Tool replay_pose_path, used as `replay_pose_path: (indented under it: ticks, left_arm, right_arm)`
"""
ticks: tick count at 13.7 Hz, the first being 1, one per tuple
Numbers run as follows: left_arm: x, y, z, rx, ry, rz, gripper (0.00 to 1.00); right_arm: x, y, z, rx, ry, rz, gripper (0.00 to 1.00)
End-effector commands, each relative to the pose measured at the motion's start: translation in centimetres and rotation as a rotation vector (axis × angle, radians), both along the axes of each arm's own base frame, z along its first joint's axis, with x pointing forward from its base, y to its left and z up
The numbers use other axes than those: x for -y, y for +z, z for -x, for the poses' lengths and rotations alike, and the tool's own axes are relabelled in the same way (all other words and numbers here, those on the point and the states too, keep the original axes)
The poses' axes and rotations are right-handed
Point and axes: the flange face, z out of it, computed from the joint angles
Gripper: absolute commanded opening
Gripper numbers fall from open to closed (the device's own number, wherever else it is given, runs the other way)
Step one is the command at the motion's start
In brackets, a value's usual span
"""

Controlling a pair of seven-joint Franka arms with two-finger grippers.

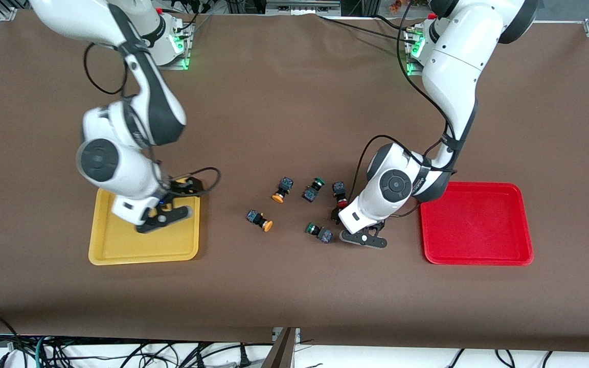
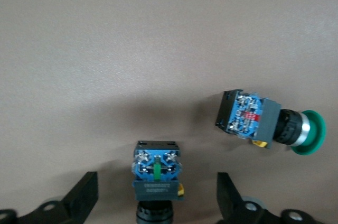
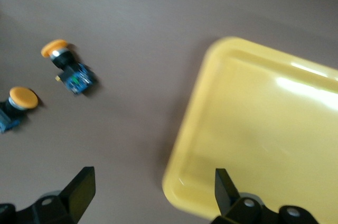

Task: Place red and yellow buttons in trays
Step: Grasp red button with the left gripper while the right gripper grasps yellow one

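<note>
— Which one is the left arm going for?

— The red button, just past the middle of the front view toward the left arm's end. It lies on its side, bluish base toward the top of the frame and red cap toward the bottom. The left gripper is down around it with its fingers spread, one on each side of the body and neither touching. Nothing is gripped yet.

— So the squeeze is what's coming?

— I'd say so. In the left wrist view the button sits fairly central between the fingers, which is what you want. I'd close on the flat sides of the black body, low down, so it can't roll or spin out. A green button lies just beside it and another green button lower in the frame — best lift straight up and not nudge them.

— And then?

— Over to the red tray at the left arm's end, near the arm and empty as far as I can see. I can find only one red cap.

— The other arm?

— The right gripper hangs over the yellow tray, fingers wide apart and holding nothing. Both yellow buttons lie on the cloth mid-frame, between that tray and the red button.
</note>
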Motion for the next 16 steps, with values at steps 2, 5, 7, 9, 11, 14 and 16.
replay_pose_path:
  ticks: [2,5,7,9,11,14,16]
  left_arm:
    - [0.2,-0.3,-0.7,0.030,-0.024,-0.041,0.66]
    - [0.4,-0.8,-0.5,0.023,-0.015,-0.042,0.48]
    - [0.4,-0.7,-0.5,0.023,0.001,-0.040,0.19]
    - [-0.1,0.2,-1.1,0.037,0.005,-0.037,0.04]
    - [-3.4,3.8,-3.5,0.062,0.017,-0.039,0.04]
    - [-12.1,7.9,-5.6,0.005,-0.080,-0.077,0.05]
    - [-17.3,9.3,-6.0,-0.028,-0.164,-0.091,0.05]
  right_arm:
    - [-6.5,-6.1,0.6,0.084,0.070,-0.042,1.00]
    - [-9.1,-10.0,2.4,0.037,0.072,-0.023,1.00]
    - [-10.6,-11.3,3.0,0.059,0.085,-0.032,1.00]
    - [-11.0,-12.6,3.1,0.074,0.087,-0.038,1.00]
    - [-11.8,-13.4,2.8,0.110,0.111,-0.054,1.00]
    - [-14.3,-13.0,2.2,0.155,0.190,-0.052,1.00]
    - [-14.5,-13.1,1.9,0.172,0.240,-0.055,1.00]
